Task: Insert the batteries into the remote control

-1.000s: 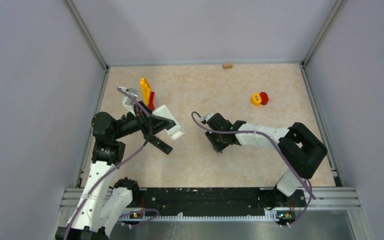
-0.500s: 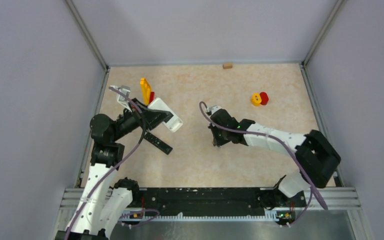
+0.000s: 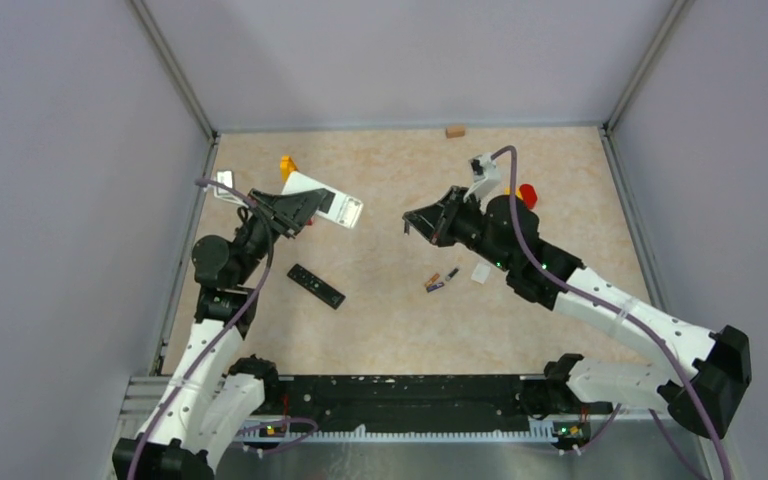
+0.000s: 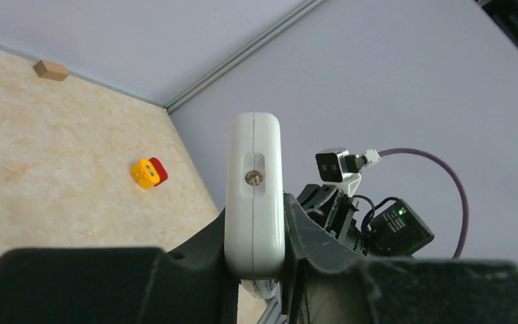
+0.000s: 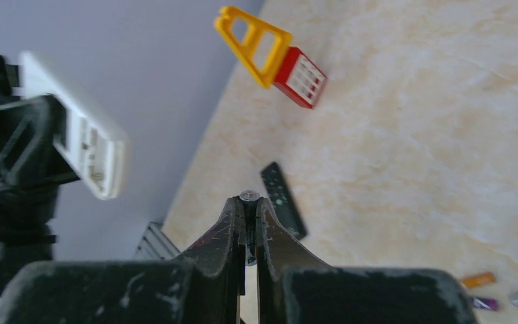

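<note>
The left gripper (image 4: 255, 236) is clamped on the white remote (image 3: 335, 205), up in the air. The right gripper (image 3: 409, 222) pinches one battery (image 5: 248, 196). Three more batteries (image 3: 438, 280) lie on the table (image 3: 390, 330), at 5 o'clock from it. I think none is loaded yet.

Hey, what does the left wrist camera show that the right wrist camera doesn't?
Only the left wrist view: the tan block by the far wall and the small yellow and red blocks.
Only the right wrist view: a battery pinched in the right gripper, the black remote, loose batteries and the yellow frame toy.
Both: the white remote and the tabletop.
</note>
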